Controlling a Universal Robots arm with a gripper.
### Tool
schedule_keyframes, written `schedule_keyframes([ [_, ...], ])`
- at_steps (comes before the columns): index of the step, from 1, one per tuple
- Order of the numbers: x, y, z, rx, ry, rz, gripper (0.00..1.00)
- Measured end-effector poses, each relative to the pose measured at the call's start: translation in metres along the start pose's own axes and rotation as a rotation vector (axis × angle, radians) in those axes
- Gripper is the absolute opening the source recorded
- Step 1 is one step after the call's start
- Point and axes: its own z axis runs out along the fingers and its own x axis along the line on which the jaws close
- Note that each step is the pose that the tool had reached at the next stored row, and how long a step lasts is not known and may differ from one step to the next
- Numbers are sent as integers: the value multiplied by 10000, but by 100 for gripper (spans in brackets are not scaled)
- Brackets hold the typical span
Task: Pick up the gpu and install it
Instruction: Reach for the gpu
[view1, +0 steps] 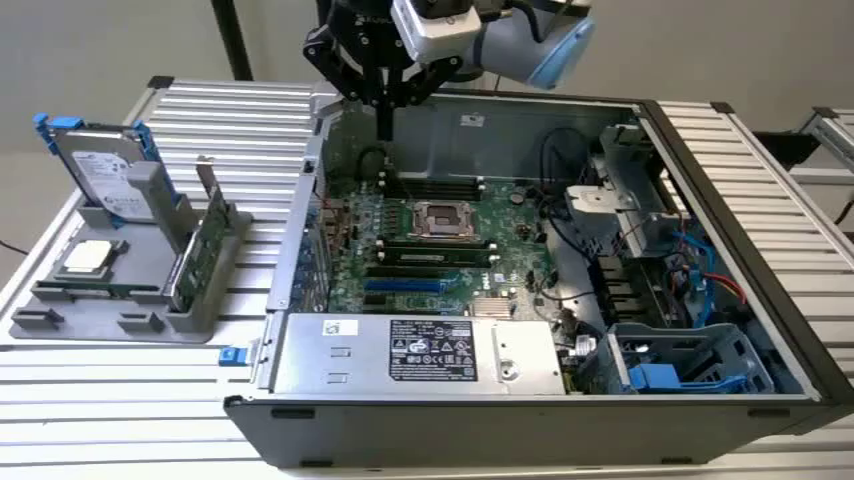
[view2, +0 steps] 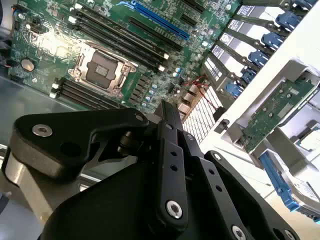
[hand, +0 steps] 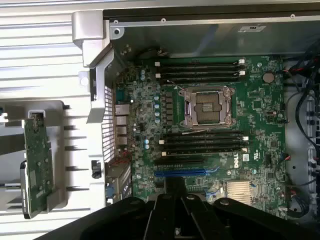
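Note:
The gpu (view1: 203, 245) stands on edge in a grey holder (view1: 120, 320) on the exterior view's left, green board face showing, with a silver bracket at its far end. It also appears in both wrist views as a green card (hand: 37, 165) (view2: 272, 112) outside the case. My gripper (view1: 384, 128) hangs above the far left corner of the open computer case (view1: 534, 420), over the motherboard (hand: 210, 130). Its black fingers are shut together with nothing between them. It is well apart from the gpu.
The holder also carries a silver hard drive with a blue frame (view1: 107, 175) and a processor chip (view1: 88, 257). On the motherboard lie a bare processor socket (hand: 207, 107), memory slots and a blue expansion slot (hand: 180, 173). Cables and drive bays (view1: 667, 370) crowd the case's right side.

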Motion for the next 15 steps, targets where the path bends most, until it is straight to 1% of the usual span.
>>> schedule_keyframes([
  [11,1,0,0,0,0,-1,0],
  [15,29,-2,-2,2,1,0,0],
])
